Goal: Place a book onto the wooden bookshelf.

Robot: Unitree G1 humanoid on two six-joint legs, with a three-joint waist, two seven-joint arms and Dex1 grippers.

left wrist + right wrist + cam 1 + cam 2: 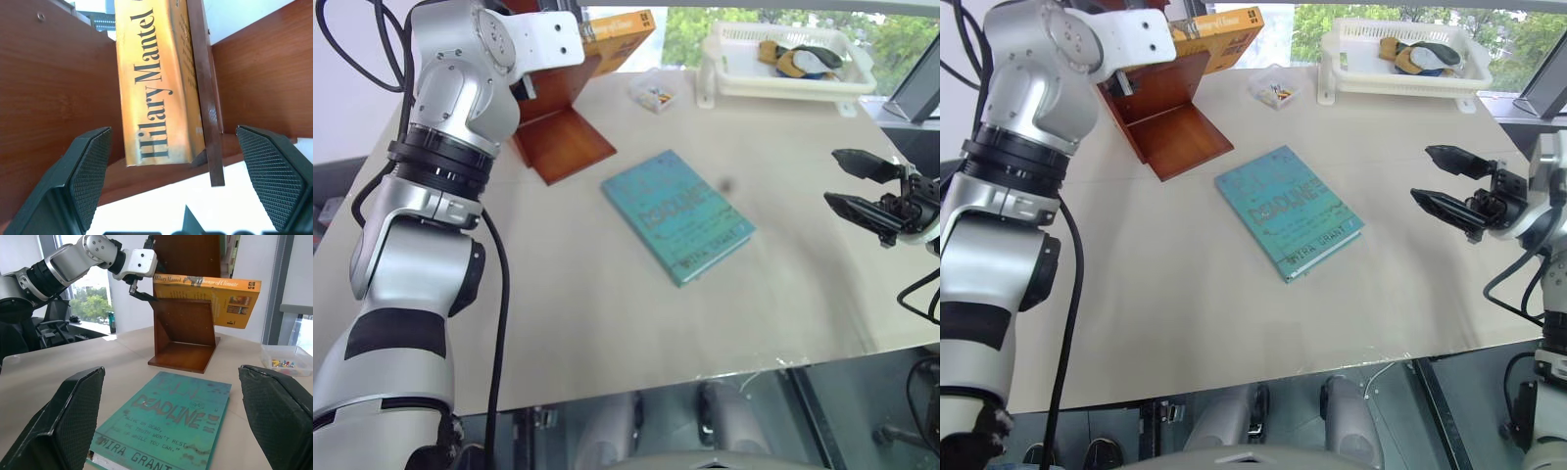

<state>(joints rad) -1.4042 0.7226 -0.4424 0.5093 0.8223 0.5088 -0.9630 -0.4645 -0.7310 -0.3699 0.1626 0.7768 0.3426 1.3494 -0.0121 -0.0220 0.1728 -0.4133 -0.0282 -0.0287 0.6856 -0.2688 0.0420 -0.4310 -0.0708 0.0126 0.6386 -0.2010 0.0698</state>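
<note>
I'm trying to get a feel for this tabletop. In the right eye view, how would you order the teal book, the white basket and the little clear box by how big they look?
1. Teal book, though it lies nearer the camera, which flatters it.
2. White basket, close behind; being farther back, its true rank against the book is unsure.
3. Small clear box, plainly the smallest.

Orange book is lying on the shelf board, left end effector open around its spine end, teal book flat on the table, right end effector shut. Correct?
One slip: the right end effector is open, fingers well apart, as the right wrist view shows. The rest holds: orange book on the shelf, left end effector open, teal book on the table.
</note>
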